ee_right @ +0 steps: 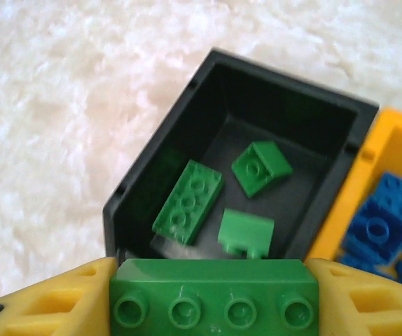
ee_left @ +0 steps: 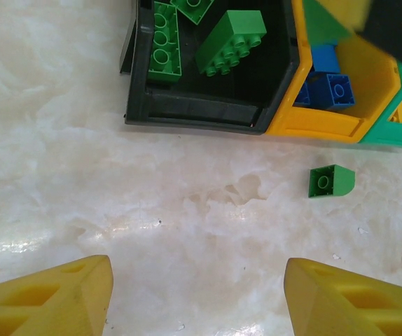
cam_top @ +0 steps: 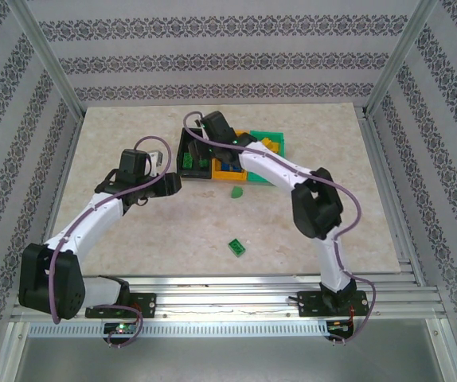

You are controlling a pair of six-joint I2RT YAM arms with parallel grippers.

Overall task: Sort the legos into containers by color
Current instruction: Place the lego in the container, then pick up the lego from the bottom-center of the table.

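Your right gripper [ee_right: 211, 311] is clamped on a green brick [ee_right: 215, 283], one finger at each end, so its long axis runs finger to finger, studs facing the camera. The black bin [ee_right: 292, 82] lies straight ahead and under it, with three green legos [ee_right: 188, 201] already inside. The brick sits over the bin's inside, not its near wall, so I'd guess you need no push forward before release to clear the rim. The orange bin [ee_right: 369, 161] with blue bricks is just to the right; keep off that side.

Your left gripper [ee_left: 197, 294] hangs wide and empty over bare table. A loose green piece [ee_left: 330, 180] lies ahead and right of it, near the bins.
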